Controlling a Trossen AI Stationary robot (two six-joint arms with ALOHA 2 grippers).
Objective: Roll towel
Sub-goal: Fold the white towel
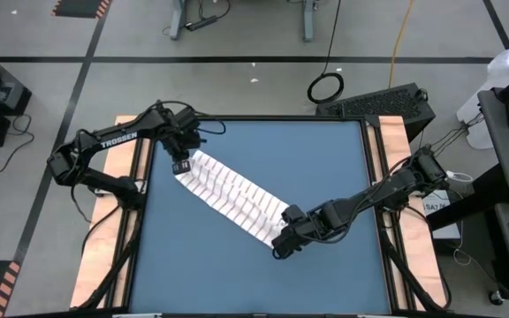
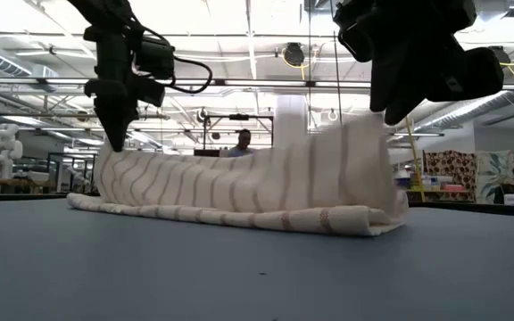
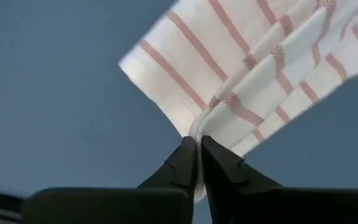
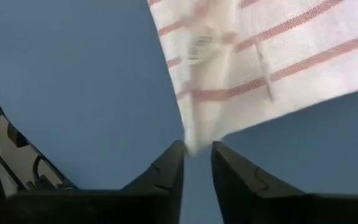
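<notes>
Table [image 1: 325,256]: blue top, both arms reaching in over it.
Towel [image 1: 232,192]: white with reddish stripes, folded into a long band lying slantwise across the table's middle, both ends lifted.
Left gripper [image 3: 198,148]: at the towel's far-left end, fingers nearly together, pinching a corner of the cloth.
Right gripper [image 4: 197,151]: at the towel's near-right end, fingers a narrow gap apart, the cloth's edge hanging between the tips.

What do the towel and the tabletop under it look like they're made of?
Towel: thin woven cloth, probably cotton, matte white with reddish stripes; it drapes and folds softly between the left claw and right claw. Table: smooth matte blue surface, possibly laminate or a mat; no weave or glare shows.
</notes>
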